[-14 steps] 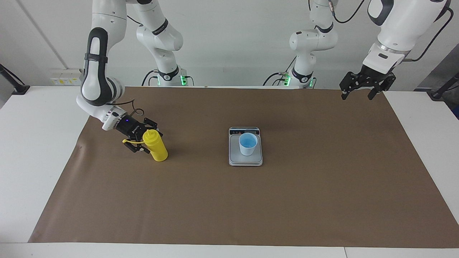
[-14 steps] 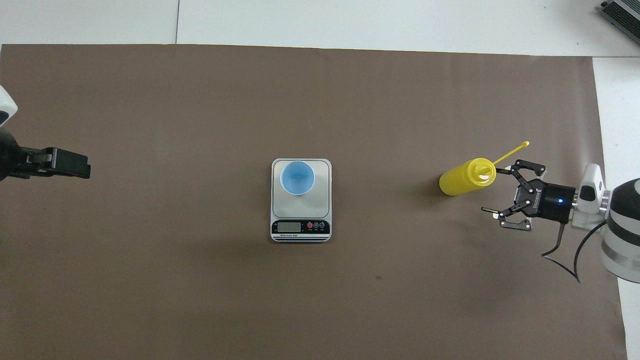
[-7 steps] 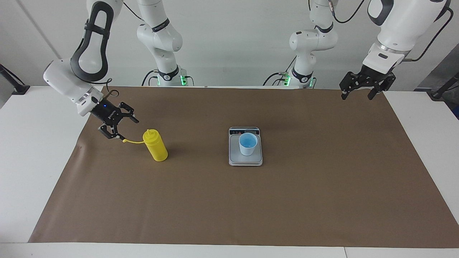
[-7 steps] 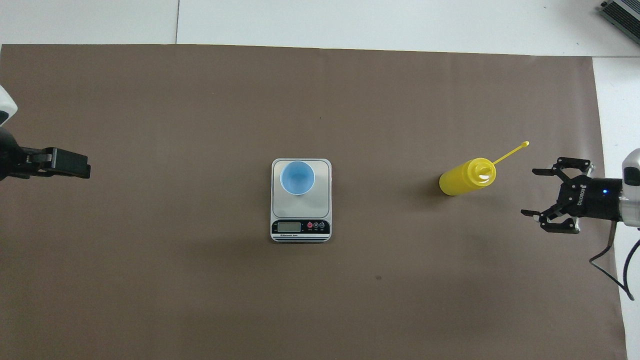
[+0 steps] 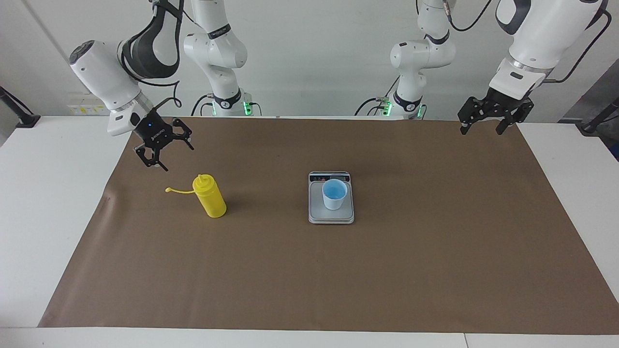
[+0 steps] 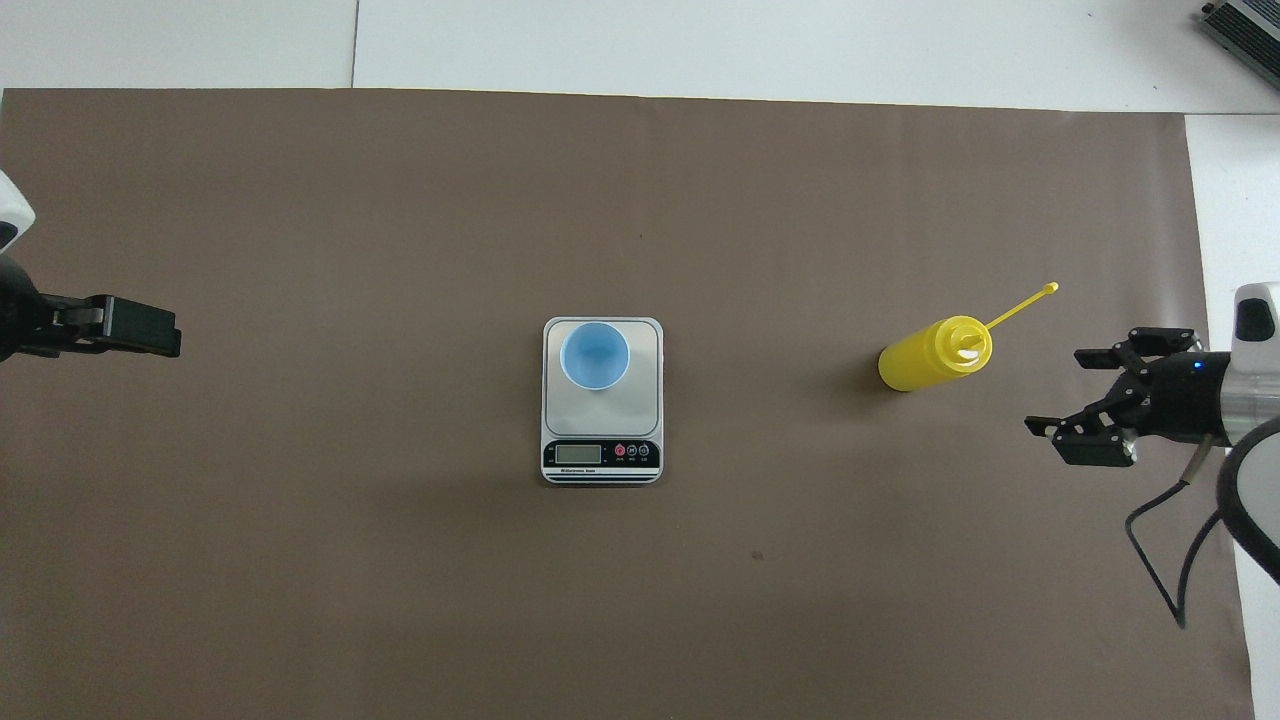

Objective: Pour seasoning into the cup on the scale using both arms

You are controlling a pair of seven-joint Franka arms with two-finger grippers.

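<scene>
Retreat: my right gripper (image 5: 164, 147), fingers spread and empty, has lifted off the seasoning (image 5: 209, 196); left gripper (image 5: 488, 118) waits, released, over its table corner.

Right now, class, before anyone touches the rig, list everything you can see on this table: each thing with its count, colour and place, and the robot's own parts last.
Brown paper mat: one, covering most of the white table.
Flat silver-grey kitchen scale: one, mid-mat, display strip toward the robots.
Small light-blue tapered cup: one, blue inside, upright on the scale's plate.
Bright yellow plastic squeeze bottle: one, upright on the mat toward the right arm's end, cap strap sticking out sideways, untouched.
Right end effector: one, black, open, raised over the mat near the bottle.
Left end effector: one, black, open, waiting over the mat's corner at the left arm's end.
</scene>
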